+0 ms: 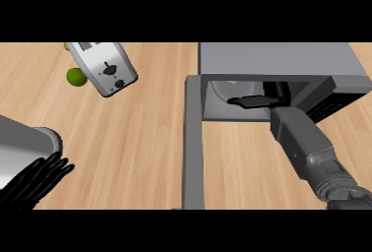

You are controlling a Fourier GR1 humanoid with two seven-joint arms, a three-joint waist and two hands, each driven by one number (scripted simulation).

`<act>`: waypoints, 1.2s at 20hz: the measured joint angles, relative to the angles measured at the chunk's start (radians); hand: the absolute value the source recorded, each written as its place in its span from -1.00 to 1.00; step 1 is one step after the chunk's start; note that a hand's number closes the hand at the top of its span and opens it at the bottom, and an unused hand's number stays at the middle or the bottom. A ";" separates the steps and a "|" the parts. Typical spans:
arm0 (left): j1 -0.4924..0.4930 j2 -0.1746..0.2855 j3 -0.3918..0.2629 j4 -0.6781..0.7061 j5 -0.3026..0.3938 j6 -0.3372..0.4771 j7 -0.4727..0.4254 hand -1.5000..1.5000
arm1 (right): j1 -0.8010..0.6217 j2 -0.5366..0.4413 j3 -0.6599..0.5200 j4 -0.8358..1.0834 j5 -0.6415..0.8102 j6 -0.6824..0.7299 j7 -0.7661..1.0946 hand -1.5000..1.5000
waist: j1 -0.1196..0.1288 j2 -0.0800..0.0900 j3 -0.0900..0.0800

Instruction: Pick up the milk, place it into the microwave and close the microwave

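Note:
The grey microwave (pixel 280 59) stands at the back right with its door (pixel 193 147) swung open toward me, seen edge-on as a long grey bar. My right forearm reaches into the cavity, and my right hand (pixel 252 102) shows as a dark shape just inside the opening, over the pale turntable (pixel 234 88). I cannot make out the milk; the hand and the microwave's top hide most of the interior. My left hand (pixel 38 178) rests open at the lower left edge, fingers up.
A silver toaster (pixel 106 67) lies tilted at the back left, with a green fruit (pixel 75 76) beside it. The microwave's dark control panel (pixel 331 104) faces right of the opening. Bare wooden counter (pixel 123 142) spreads left of the door.

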 measured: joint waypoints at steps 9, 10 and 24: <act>-0.078 -0.055 -0.085 0.073 -0.256 0.000 -0.104 1.00 | 0.215 0.116 0.050 -0.087 -0.001 0.072 -0.084 -1.00 | -0.044 -0.019 -0.004; -0.077 -0.057 -0.105 0.075 -0.274 0.006 -0.116 1.00 | 0.244 0.120 0.059 -0.099 0.003 0.072 -0.089 -1.00 | -0.048 -0.021 -0.004; -0.203 -0.063 -0.262 0.212 -0.593 0.107 -0.270 1.00 | 0.689 0.071 0.130 -0.403 -0.001 0.116 -0.132 -1.00 | -0.098 -0.027 -0.008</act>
